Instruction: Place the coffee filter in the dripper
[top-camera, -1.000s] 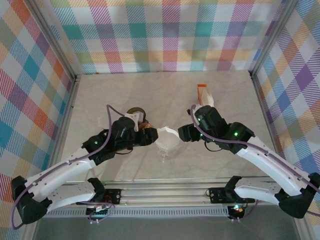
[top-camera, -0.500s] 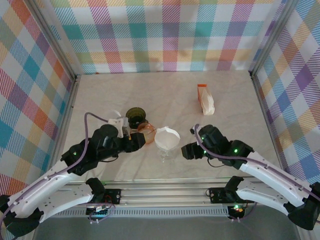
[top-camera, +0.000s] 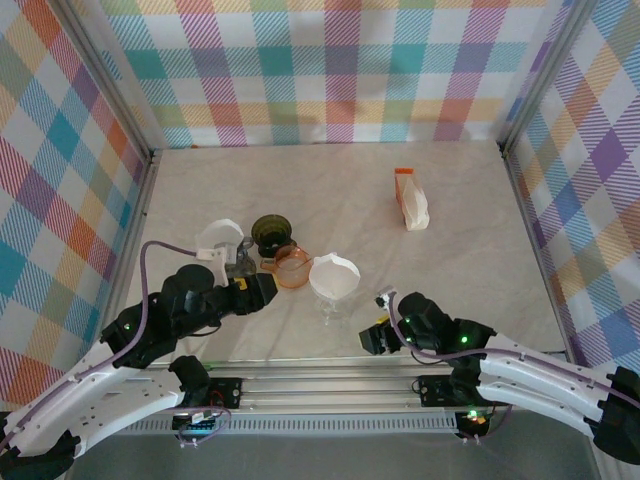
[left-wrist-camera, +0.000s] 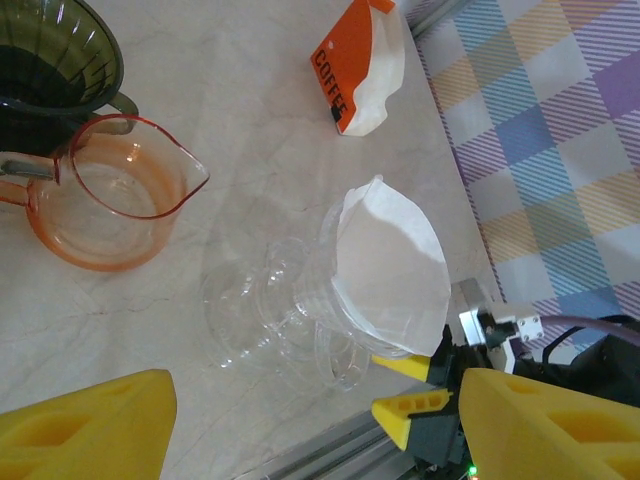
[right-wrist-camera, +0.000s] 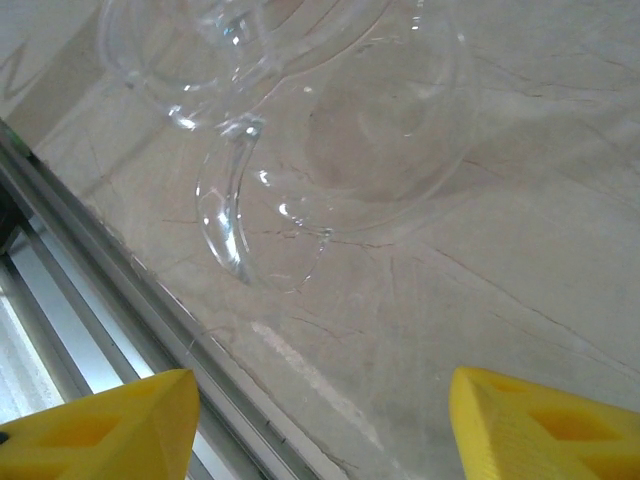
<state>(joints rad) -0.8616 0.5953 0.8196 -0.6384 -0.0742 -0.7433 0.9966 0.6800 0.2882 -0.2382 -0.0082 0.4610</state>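
The white paper coffee filter (top-camera: 334, 276) sits open in the clear glass dripper (top-camera: 329, 308) near the table's front middle. In the left wrist view the filter (left-wrist-camera: 390, 265) rests in the dripper (left-wrist-camera: 270, 310), which looks tilted from this angle. My left gripper (top-camera: 263, 291) is open, left of the dripper and apart from it, its yellow fingers (left-wrist-camera: 80, 425) holding nothing. My right gripper (top-camera: 371, 339) is open, low at the front right of the dripper. Its wrist view shows the dripper's base and handle (right-wrist-camera: 225, 215) ahead of bare fingers (right-wrist-camera: 545, 420).
An orange glass pitcher (top-camera: 292, 267) and a dark green dripper (top-camera: 271, 233) stand left of the clear dripper, with a white rounded object (top-camera: 220, 238) beside them. An orange-topped coffee filter pack (top-camera: 411, 200) lies at the back right. A metal rail (top-camera: 330, 375) runs along the front edge.
Both grippers have let go of the filter's edges and drawn back toward the near edge. The filter stays in the dripper.
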